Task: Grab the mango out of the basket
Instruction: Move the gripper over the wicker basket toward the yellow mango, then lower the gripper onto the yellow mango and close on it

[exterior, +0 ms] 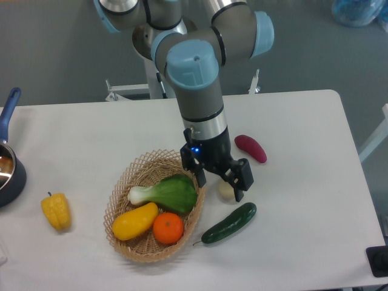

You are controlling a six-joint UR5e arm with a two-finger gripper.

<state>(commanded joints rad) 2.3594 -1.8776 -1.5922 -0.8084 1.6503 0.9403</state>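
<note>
Nearest the camera, the basket point(119, 239) is sitting on the white tabletop point(303, 242), and the mango point(134, 221) is lying in its front-left part, low against the woven floor, with the orange point(168, 228) touching or just beside its right end. The mango's long axis is running diagonally, from lower left up toward upper right, roughly pointing at the leafy green vegetable point(170, 193) that is occupying the back of the basket. Just outside the rim on the right, a cucumber point(229, 223) is lying on the tabletop. Further back, the end effector point(219, 179) is hanging at the basket's right rim, fingers spread apart and holding nothing, one finger appearing over the rim and the other outside it above a small pale object point(225, 191) that I cannot identify. So the mango is lying down and to the left of the end effector in the picture, across the basket, with the greens and the orange flanking the path. Judgement: the approach is calling for a shift toward the near-left, with the fingers closing across the mango's short width. A purple vegetable point(250, 148) and a yellow bell pepper point(56, 211) are sitting well apart from the basket.
</note>
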